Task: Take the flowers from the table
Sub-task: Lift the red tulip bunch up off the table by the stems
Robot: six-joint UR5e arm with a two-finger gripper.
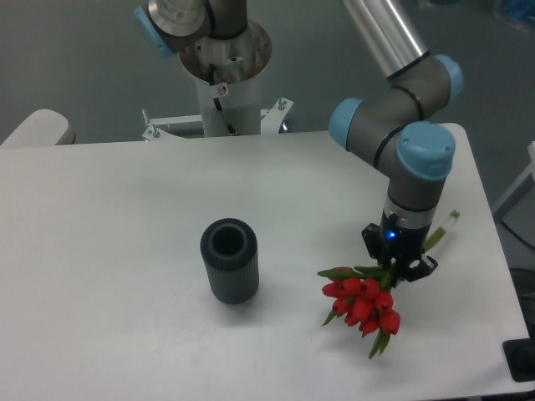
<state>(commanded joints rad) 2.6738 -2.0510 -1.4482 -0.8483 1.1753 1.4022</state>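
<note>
Gripper (399,266) clamped around flowers (364,304)

pincer (399,269) fingertips hidden among flowers (364,302) stems, arm (391,42) cut off at top edge

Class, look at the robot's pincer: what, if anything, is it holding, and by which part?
The pincer is shut on the flowers, gripping the green stems just behind the red buds; the stem ends stick out on the far side.
</note>
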